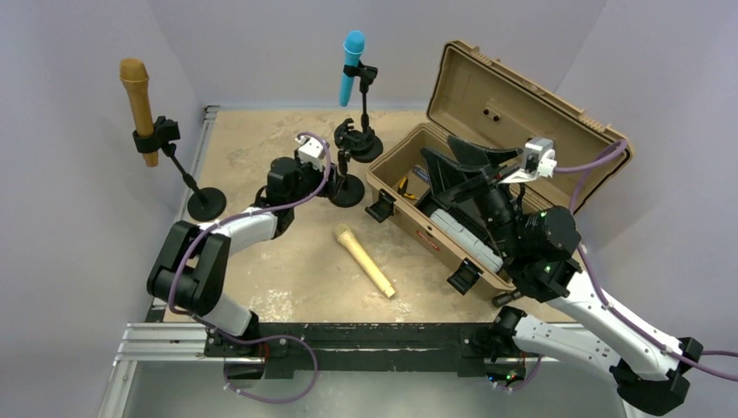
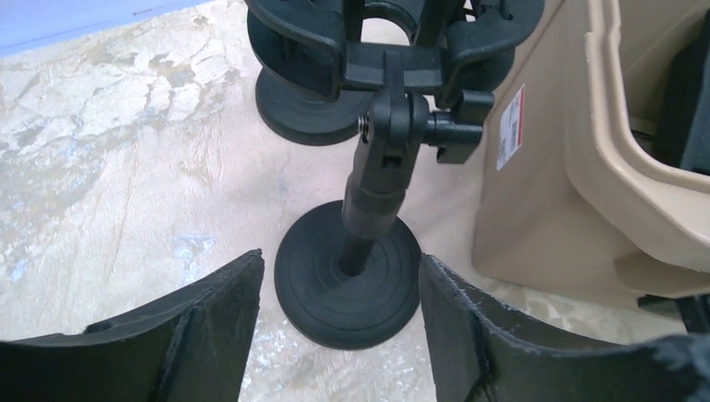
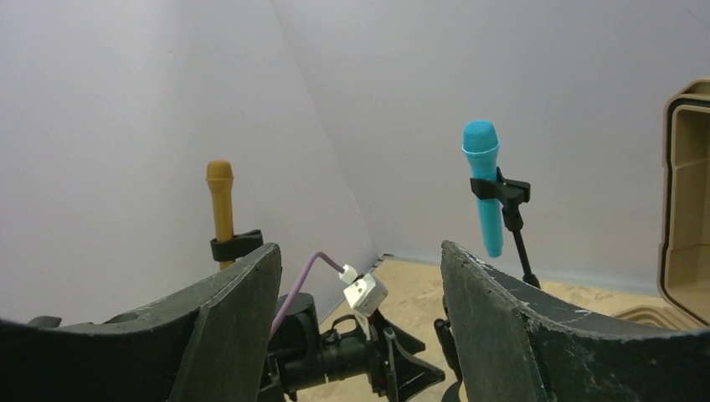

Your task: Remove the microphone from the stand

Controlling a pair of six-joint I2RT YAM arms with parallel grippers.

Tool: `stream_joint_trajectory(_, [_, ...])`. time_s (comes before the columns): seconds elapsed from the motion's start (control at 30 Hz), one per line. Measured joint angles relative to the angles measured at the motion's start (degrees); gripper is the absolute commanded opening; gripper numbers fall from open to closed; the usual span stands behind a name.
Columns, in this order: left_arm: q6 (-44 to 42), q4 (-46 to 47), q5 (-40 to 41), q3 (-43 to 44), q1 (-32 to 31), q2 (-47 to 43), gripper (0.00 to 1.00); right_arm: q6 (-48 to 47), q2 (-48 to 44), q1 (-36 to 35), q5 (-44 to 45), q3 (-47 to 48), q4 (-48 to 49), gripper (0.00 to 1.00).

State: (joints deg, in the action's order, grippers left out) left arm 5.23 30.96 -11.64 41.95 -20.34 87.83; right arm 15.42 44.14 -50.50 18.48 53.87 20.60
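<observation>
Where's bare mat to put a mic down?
Free: back-left mat, between brown microphone's stand and blue microphone's stand; near strip between left arm and the lying tan microphone. Crowded: empty stands beside the toolbox, left claw at one.

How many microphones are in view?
3: brown microphone in the left stand, blue microphone in the rear stand, tan microphone lying on the table. Case may hide more.

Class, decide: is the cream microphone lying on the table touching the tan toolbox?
Apart. The top view shows a strip of bare table between the cream microphone and the toolbox.
</observation>
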Motion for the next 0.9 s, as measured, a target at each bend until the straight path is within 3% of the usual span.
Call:
stream_joint_trajectory(0.27, [-1.9, 2.2, 1.0, 5.8, -0.7, 6.0, 0.56, 1.2, -2.1, 0.0, 0.2, -0.9, -1.8, 0.69])
stream_joint_trajectory(0.33, [-1.9, 3.0, 1.1, 6.8, -1.1, 7.2, 0.48, 1.6, -2.2, 0.0, 0.3, -0.9, -2.3, 0.69])
stream_joint_trajectory(0.47, [-2.1, 4.2, 1.9, 8.0, -2.0, 9.2, 0.44, 2.4, -2.2, 0.0, 0.7, -0.9, -3.1, 0.69])
stream_joint_trajectory(0.7, [-2.3, 5.6, 2.7, 8.2, -2.8, 10.4, 0.2, 3.0, -2.0, 0.0, 1.8, -1.2, -3.9, 0.69])
stream_joint_trajectory(0.9, [-3.5, 6.3, 6.0, 7.6, -3.1, 10.2, 0.07, 3.0, -0.2, 0.0, 2.1, -1.4, -3.8, 0.69])
